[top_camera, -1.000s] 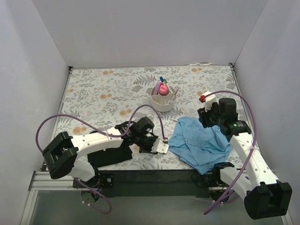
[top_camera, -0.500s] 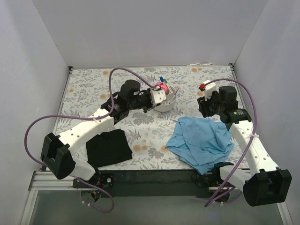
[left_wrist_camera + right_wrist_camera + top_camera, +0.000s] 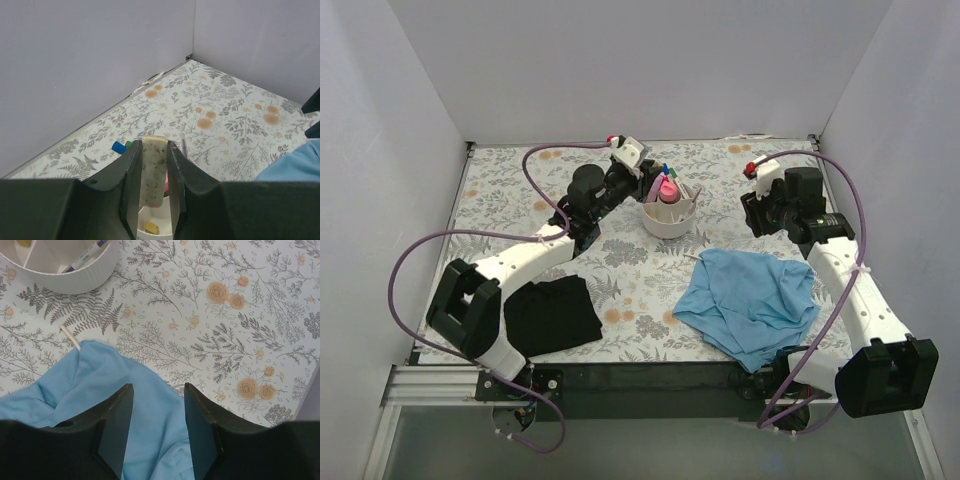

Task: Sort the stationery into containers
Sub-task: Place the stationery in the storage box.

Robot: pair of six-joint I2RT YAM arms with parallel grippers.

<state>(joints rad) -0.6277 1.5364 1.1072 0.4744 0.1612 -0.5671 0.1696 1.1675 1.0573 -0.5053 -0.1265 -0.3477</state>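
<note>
From above, the left arm reaches to the far middle of the desk (image 3: 520, 190), its wrist just over the far-left rim of the white organiser (image 3: 668, 222); what it carries cannot be made out from there. The left wrist camera settles it: the left fingers (image 3: 127, 190) are clamped tight on a pale speckled eraser (image 3: 152, 172), held upright above the organiser's open top, where a small yellow piece (image 3: 151, 228) lies in one compartment; which compartment cannot be told. The overhead view alone shows a squat pink container (image 3: 667, 189) standing in the organiser with a blue-capped pen (image 3: 664, 168) beside it.

The right wrist camera shows the right fingers (image 3: 115, 430) partly open with nothing between them, above the far edge of the blue cloth (image 3: 100, 390); a thin white stick (image 3: 70, 336) pokes out from under that cloth, just short of the organiser's ribbed wall. From above, the blue cloth lies crumpled toward the near right corner, and a black cloth (image 3: 552, 312) sits folded toward the near left corner.

The desk wears a covering printed with grey ferns and orange flowers; plain pale walls close it in on the left, far and right sides.
</note>
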